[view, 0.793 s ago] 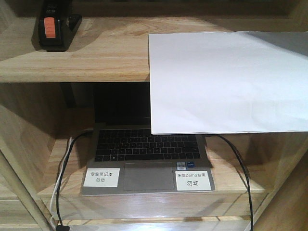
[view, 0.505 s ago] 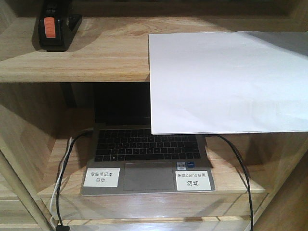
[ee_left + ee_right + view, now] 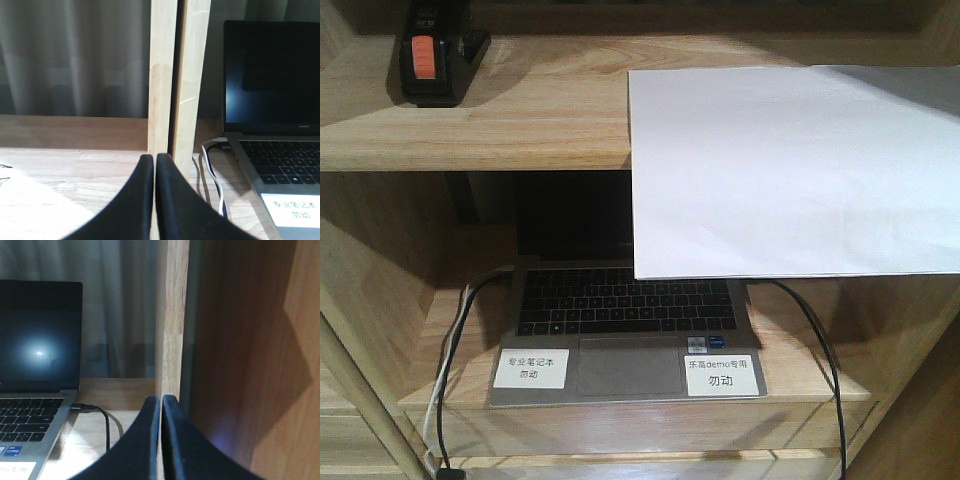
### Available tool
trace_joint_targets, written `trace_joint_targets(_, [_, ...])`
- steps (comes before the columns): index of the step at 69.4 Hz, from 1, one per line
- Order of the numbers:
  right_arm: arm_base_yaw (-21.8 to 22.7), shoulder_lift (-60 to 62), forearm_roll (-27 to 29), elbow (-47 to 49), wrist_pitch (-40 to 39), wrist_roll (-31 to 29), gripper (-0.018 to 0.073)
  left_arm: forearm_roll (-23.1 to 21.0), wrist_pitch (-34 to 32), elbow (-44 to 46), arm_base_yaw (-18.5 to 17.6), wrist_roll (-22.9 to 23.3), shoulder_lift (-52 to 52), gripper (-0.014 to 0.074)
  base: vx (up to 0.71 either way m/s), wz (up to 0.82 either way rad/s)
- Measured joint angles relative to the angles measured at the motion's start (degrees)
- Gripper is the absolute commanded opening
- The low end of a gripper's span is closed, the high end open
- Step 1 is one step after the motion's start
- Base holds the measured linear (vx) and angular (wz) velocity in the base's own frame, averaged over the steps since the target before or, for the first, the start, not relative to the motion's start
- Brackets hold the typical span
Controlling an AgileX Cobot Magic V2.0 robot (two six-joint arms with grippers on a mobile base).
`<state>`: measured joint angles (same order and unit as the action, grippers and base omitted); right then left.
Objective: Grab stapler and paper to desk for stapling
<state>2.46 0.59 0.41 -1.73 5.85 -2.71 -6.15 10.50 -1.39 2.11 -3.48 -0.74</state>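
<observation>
White thin paper (image 3: 790,170) overhangs wood-grain shelf (image 3: 520,115); black stapler (image 3: 428,60) apart.

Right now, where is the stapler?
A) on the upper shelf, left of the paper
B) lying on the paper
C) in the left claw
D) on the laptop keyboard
A: the stapler sits on the upper shelf, left of the paper and not touching it. The left claw and right claw are both shut on nothing.
</observation>
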Motion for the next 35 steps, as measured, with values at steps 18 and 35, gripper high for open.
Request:
trace_joint_targets(18, [0.0, 0.0, 0.0, 0.0, 0.0, 0.0, -0.0006, 0.0, 0.0, 0.0, 0.0, 0.0, 0.0, -0.0006, 0.00, 0.00])
trace_joint_targets(35, [0.0, 0.0, 0.0, 0.0, 0.0, 0.0, -0.0006, 0.0, 0.0, 0.0, 0.0, 0.0, 0.0, -0.0006, 0.00, 0.00])
